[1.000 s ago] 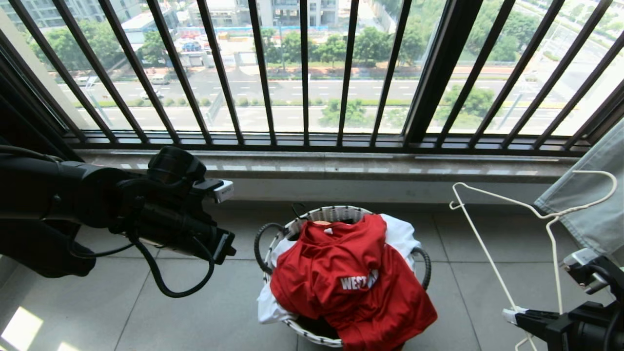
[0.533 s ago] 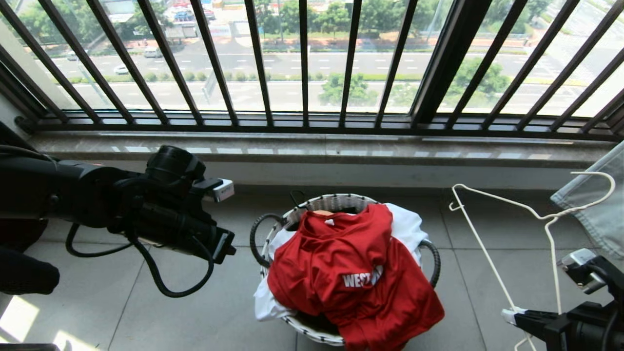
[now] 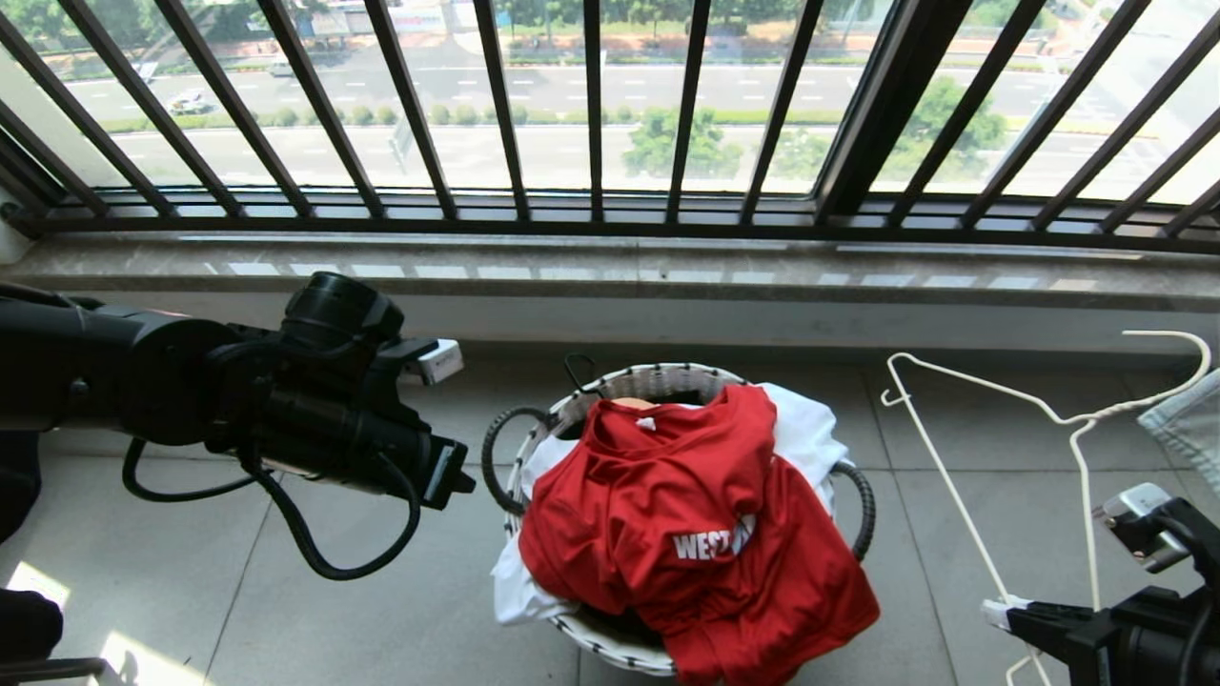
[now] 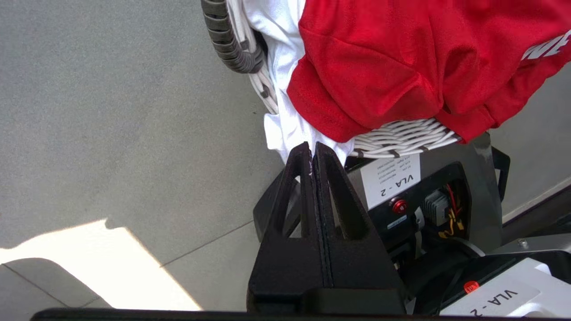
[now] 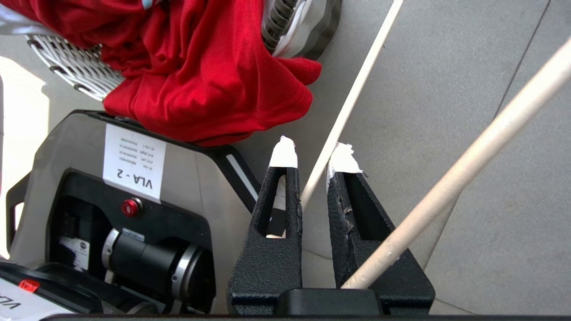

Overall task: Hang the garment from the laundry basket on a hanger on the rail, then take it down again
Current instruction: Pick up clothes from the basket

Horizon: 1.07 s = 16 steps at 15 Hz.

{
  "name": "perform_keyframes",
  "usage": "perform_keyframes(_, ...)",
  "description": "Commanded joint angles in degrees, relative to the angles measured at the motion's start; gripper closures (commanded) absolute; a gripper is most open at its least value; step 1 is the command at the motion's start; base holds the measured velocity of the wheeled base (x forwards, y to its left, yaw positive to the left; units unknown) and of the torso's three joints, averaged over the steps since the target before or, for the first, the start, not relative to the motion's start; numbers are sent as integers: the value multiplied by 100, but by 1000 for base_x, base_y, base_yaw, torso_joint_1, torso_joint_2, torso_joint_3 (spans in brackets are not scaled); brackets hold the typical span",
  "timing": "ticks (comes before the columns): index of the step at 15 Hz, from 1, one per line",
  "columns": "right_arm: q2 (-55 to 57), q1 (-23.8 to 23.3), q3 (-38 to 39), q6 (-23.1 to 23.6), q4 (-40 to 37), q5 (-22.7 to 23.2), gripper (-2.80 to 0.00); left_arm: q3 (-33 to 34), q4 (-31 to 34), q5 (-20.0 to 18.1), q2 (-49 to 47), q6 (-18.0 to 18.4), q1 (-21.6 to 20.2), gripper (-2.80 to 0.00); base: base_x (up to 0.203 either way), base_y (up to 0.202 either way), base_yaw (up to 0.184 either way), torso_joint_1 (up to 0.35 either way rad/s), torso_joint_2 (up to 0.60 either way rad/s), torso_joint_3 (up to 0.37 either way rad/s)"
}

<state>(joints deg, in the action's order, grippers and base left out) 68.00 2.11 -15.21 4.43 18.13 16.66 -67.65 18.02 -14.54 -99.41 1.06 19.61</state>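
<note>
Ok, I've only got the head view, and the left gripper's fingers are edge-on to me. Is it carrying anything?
Observer: No. The left wrist view shows the left gripper with fingers pressed together, empty, short of the laundry basket.
Operator: And the right one?
Observer: The right gripper is shut on the hanger; its thin wire runs between the white-taped fingertips.
Operator: Is the shirt hem inside the basket?
Observer: No. The garment droops over the rim, right above the robot base.

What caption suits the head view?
Red T-shirt draped over laundry basket; right gripper grips white hanger.
</note>
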Motion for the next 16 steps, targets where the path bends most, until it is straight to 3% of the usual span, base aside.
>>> perform_keyframes(1,-120,0,1,6,12,7,0,-70,3,-6,-1,-156,253,0,0,0,0,0,0,-36)
perform_keyframes(6,-406,-8,10,-2,7,-5,0,-1350,33,163,-874,-508,765,0,0,0,0,2,2,-42)
perform_keyframes(7,-455,-26,10,-3,7,-6,0,-1595,49,183,-1071,-544,795,-280,0,0,0,5,2,-40)
perform_keyframes(16,-507,-44,18,-3,7,-5,0,-2902,348,612,-2211,-692,916,-280,0,0,0,1,1,-4)
